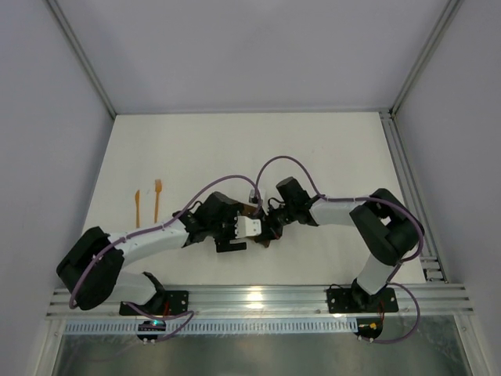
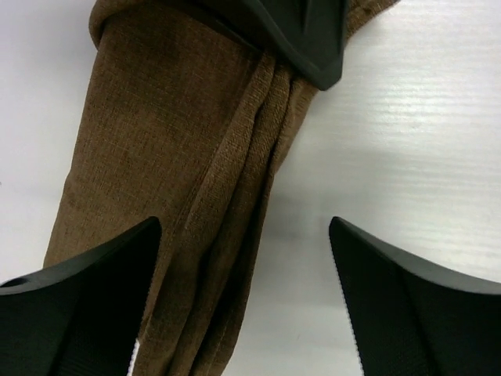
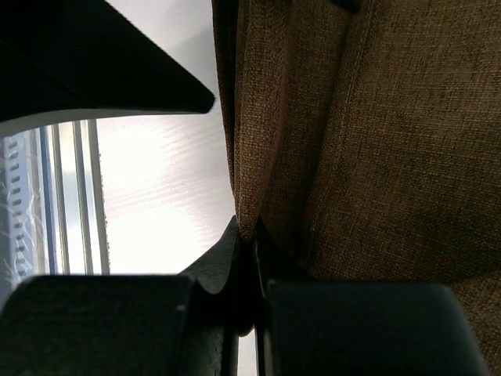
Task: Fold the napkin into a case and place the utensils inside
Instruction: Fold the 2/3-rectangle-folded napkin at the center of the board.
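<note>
Two orange-tan utensils [image 1: 157, 199] lie side by side on the white table [image 1: 313, 149], well to the left of where the arms meet. The right-hand one is a fork; its neighbour [image 1: 137, 208] is too small to name.

The napkin [image 2: 172, 157] sits under both grippers near the front middle of the table. It is still broad and flat, with layered folds gathered only along one edge, so the case is not yet formed and has nothing in it.

The right gripper [image 3: 249, 235] is clenched on the stacked edges at one end of the folds. The left gripper [image 2: 244, 251] is released, with its jaws spread wide. One finger is over the cloth and the other over bare table, and nothing is held between them.

Judging from this, the fold depends on that single pinch:
- **Losing the fold:** if the right gripper lets go or tugs sideways, the soft layers could slide apart and the start of the pouch would be lost.
- **Bunching the cloth:** if the left jaws close where they stand, they could crumple the loose edge or drag the napkin askew.
- **Loading the utensils:** they are thin and lie flat on the table, so they may slip from a grasp. A mouth squeezed flat would also be hard to slide them into.
</note>
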Controlling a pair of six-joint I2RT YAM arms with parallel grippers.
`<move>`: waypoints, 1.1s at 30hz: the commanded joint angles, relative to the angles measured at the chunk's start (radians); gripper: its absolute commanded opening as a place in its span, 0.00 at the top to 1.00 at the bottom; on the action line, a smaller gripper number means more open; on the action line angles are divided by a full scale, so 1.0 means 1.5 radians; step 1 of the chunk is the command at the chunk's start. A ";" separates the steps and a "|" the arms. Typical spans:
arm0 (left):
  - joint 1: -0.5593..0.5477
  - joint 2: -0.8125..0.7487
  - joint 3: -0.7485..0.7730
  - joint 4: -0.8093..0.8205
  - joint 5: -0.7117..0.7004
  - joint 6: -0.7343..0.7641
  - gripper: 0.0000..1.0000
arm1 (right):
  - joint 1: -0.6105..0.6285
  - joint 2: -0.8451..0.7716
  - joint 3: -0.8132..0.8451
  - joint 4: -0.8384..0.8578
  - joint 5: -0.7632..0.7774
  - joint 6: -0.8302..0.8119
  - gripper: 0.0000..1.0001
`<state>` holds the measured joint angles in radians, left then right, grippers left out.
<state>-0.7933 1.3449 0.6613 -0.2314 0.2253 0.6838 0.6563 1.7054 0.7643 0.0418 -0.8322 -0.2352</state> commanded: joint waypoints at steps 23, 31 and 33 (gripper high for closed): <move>-0.010 0.016 0.005 0.047 0.005 -0.027 1.00 | -0.026 -0.240 -0.008 -0.095 0.101 0.035 0.37; -0.004 0.011 0.020 0.031 0.006 -0.031 1.00 | -0.080 -0.185 0.014 -0.008 0.160 0.072 0.38; 0.000 0.013 0.028 0.024 0.012 -0.037 1.00 | -0.080 -0.146 0.036 0.027 0.205 0.081 0.39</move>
<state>-0.8051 1.3739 0.6552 -0.1795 0.2207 0.6365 0.5365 1.4216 0.7563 -0.0307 -0.6277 -0.1543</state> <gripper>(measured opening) 0.013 0.615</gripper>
